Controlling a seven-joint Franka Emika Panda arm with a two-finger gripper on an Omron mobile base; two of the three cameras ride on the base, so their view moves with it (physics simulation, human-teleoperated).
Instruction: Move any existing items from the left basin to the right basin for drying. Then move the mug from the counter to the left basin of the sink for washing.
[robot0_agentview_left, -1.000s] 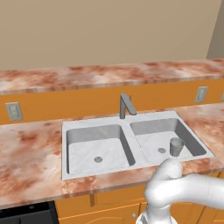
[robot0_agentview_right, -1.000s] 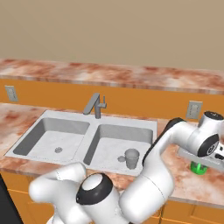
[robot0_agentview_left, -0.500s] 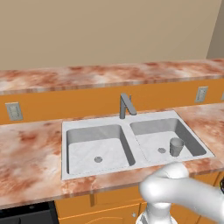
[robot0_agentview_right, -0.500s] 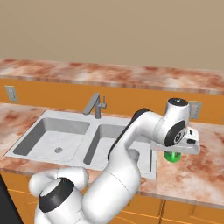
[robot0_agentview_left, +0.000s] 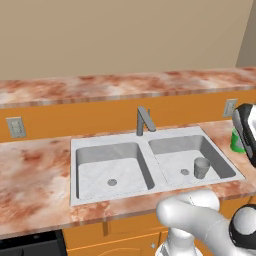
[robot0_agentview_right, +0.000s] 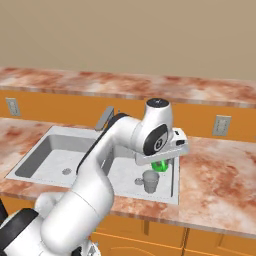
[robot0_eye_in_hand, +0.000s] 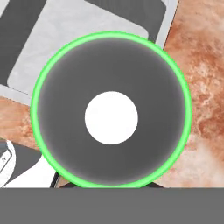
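No legible text, label, brand, number or sign anywhere.

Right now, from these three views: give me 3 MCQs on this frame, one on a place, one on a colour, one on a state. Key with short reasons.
1. Where is the grey cup?
A. left basin
B. right basin
C. on the counter

2. What colour is the mug seen from above in the hand view?
A. bright green
B. red
C. blue

3. What is the state of the left basin?
A. holds a cup
B. holds the mug
C. holds no dishes

Key: 1 B, the cup stands upright near the drain of the right basin. 2 A, the rim is a bright green ring. 3 C, its floor shows just the drain hole.
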